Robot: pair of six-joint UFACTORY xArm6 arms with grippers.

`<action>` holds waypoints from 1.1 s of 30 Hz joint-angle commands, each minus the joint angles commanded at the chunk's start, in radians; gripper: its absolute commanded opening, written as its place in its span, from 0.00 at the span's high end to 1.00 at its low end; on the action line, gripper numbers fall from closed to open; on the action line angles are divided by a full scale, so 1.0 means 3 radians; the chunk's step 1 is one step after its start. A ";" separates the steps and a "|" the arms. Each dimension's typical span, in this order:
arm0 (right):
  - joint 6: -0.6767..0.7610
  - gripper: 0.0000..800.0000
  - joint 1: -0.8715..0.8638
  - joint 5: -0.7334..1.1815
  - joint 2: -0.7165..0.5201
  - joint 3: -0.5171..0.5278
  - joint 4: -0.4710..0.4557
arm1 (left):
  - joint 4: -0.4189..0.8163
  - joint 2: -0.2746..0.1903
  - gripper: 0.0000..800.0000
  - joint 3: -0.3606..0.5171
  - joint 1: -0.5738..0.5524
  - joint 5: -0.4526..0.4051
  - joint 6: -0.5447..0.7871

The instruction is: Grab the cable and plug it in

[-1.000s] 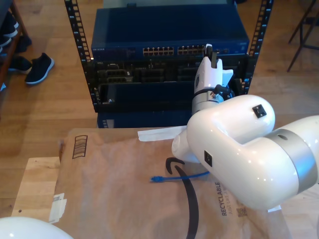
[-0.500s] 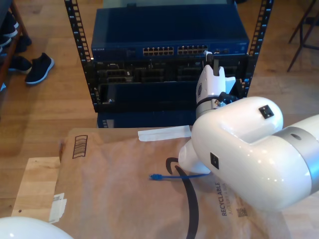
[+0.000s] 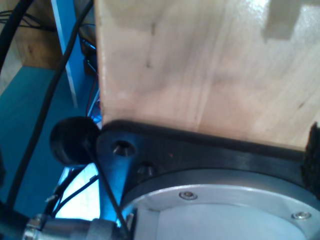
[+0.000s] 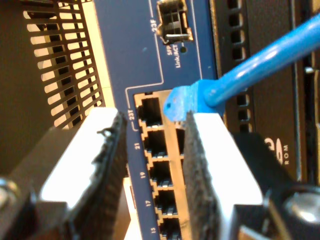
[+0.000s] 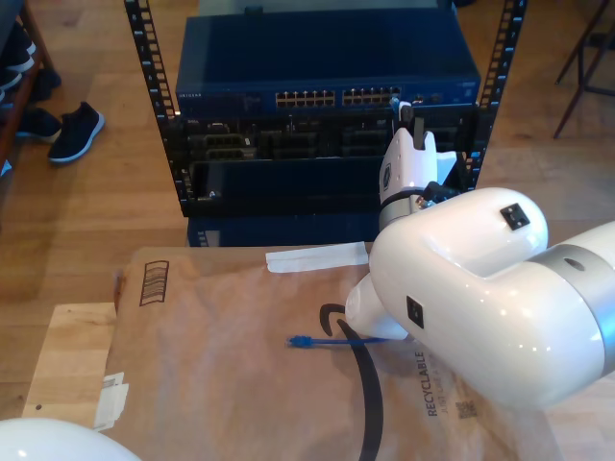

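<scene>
1. Reaching toward the far switch (image 5: 327, 67) in the rack (image 5: 144, 58), my second gripper (image 4: 152, 165) is sitting with its jaws spread apart, gripping nothing between the pads.
2. One plug (image 4: 182, 102) of the cable (image 4: 265, 62) is sitting in the switch's end port, just beyond the pads' tips.
3. Lying on the near brown paper (image 5: 221, 384), the cable's other end (image 5: 300, 341) is pointing toward the exterior view's left.
4. Facing pale wood (image 3: 200, 65), my first gripper is open.

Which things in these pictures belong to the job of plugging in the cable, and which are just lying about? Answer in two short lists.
Belong to the job:
- blue cable, its plug at the ports
- my second gripper, by the plug
- network switch with its port rows
- cable's free end on the paper

Just lying about:
- brown paper packaging
- shoes on the floor
- white tape strip
</scene>
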 joint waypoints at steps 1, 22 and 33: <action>0.0000 0.78 0.0000 0.0005 0.0005 -0.0005 0.0000 | 0.0000 0.0000 0.00 0.0000 0.0000 0.0000 0.0000; -0.0005 0.77 -0.0015 0.0092 0.0041 -0.0077 0.0010 | 0.0000 0.0000 0.00 0.0000 0.0000 0.0000 0.0000; -0.0005 0.76 -0.0020 0.0174 0.0138 -0.0220 0.0010 | 0.0000 0.0000 0.00 0.0000 0.0000 0.0000 0.0000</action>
